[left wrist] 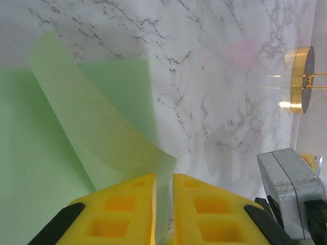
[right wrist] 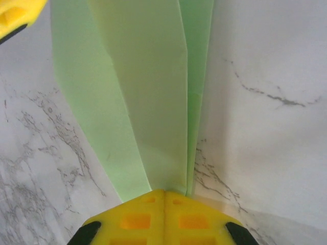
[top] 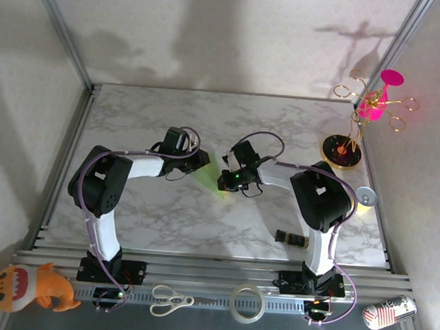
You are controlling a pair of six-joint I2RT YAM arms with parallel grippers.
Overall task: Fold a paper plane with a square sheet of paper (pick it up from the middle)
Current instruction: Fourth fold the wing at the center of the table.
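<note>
The light green sheet of paper (top: 211, 177) hangs folded between my two grippers over the middle of the marble table. In the left wrist view the paper (left wrist: 87, 132) shows a long diagonal flap, and one edge runs down between the yellow fingers of my left gripper (left wrist: 163, 179), which is part open. In the right wrist view the paper (right wrist: 148, 102) narrows into long creased layers. Its narrow end is pinched in my right gripper (right wrist: 163, 193), whose jaws are pressed together. From above, the left gripper (top: 205, 162) and the right gripper (top: 225, 182) sit close together.
A gold round stand (top: 342, 152) with a pink ornament stands at the back right, with a can (top: 366, 197) near the right edge. A small dark bottle (top: 292, 237) lies by the right arm's base. Scissors (top: 171, 300), a tape roll (top: 247, 303) and a plush toy (top: 30, 286) lie on the front rail.
</note>
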